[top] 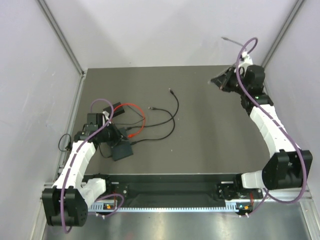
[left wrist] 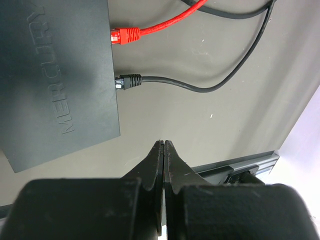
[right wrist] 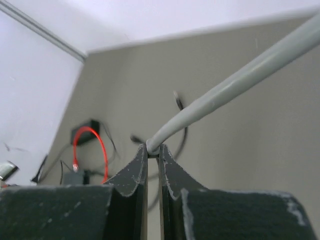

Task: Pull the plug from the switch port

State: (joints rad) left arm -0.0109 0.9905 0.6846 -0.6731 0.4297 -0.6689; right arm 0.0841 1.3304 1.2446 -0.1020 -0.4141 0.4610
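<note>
On the left part of the worktop (top: 210, 140), as seen from above, the switch (top: 122, 151) is laid flat just beside the left claw (top: 114, 136). A red cable (top: 140, 117) and black cables (top: 172, 112) are looped away from one thin edge of it. The right claw (top: 220, 81) is held high at the far right corner, well apart from the switch. A thin grey cable (top: 231, 40) is carried up from it toward the back wall, probably so that this lead is kept out of the tangle. Its free end is too small to be read as a plug or a bare tip.

From the left wrist, the left claw is seen clenched on nothing, its tips pressed together above bare worktop beside the switch. A red plug (left wrist: 122, 35) and a black plug (left wrist: 129, 81) are seated in the socket edge. The claw is judged to be parked there, since neither plug is touched. The switch is cut off at the top and left of this view, so further ports cannot be counted.

From the right wrist, the grey cable is seen grasped between the tips of the right claw. It is cut off at the upper right, so its end is hidden. The switch is only a dark blur far below, beside the red loop.
</note>
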